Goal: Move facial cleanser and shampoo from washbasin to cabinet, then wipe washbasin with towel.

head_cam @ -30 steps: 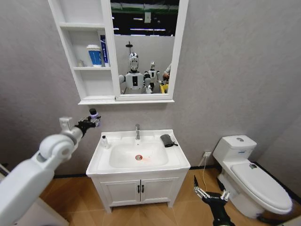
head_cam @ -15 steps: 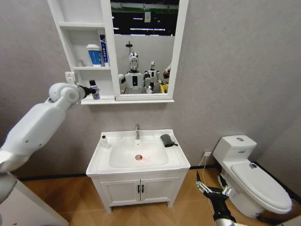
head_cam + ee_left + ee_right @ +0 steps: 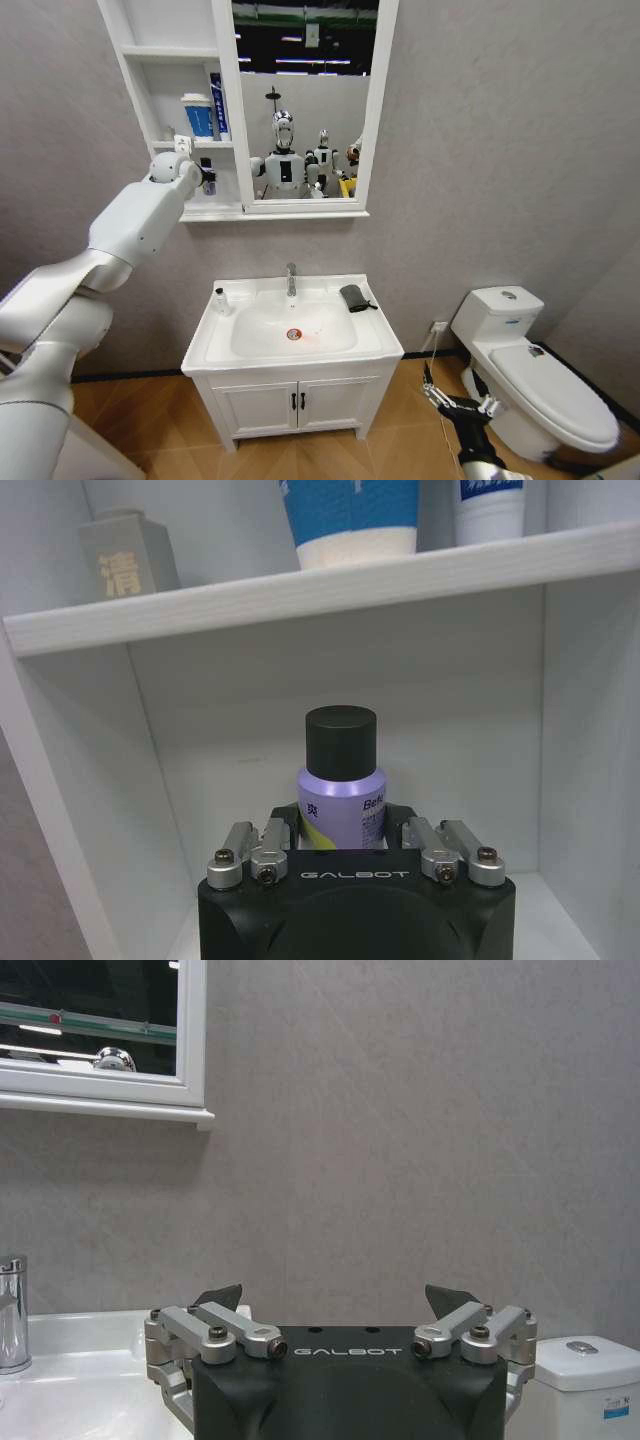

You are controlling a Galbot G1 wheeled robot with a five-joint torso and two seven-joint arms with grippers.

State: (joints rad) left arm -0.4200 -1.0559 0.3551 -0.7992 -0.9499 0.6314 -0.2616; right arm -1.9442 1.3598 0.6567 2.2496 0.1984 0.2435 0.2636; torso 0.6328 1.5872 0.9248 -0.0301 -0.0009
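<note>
The left wrist view shows the left hand (image 3: 342, 842) clamped on a purple bottle (image 3: 341, 792) inside the cabinet's (image 3: 140, 60) lowest niche, under a shelf (image 3: 300, 595) carrying a blue cup (image 3: 350, 520). The right hand (image 3: 336, 1305) hangs spread apart, low beside the washbasin (image 3: 292, 335), where the towel (image 3: 354, 297) lies.

The left arm is raised high and stretched forward and up from the shoulder, its white upper segments seen running diagonally across the head view. The left gripper (image 3: 204, 176) is held at the end of it, level with the wrist, and its fingers (image 3: 283, 825) are closed on either side of a purple bottle with a black cap (image 3: 341, 785), which is kept upright between them. The right arm is hung low at the robot's side. The right gripper (image 3: 462, 405) is carried there with its fingers (image 3: 221, 1296) spread wide apart, nothing between them.
</note>
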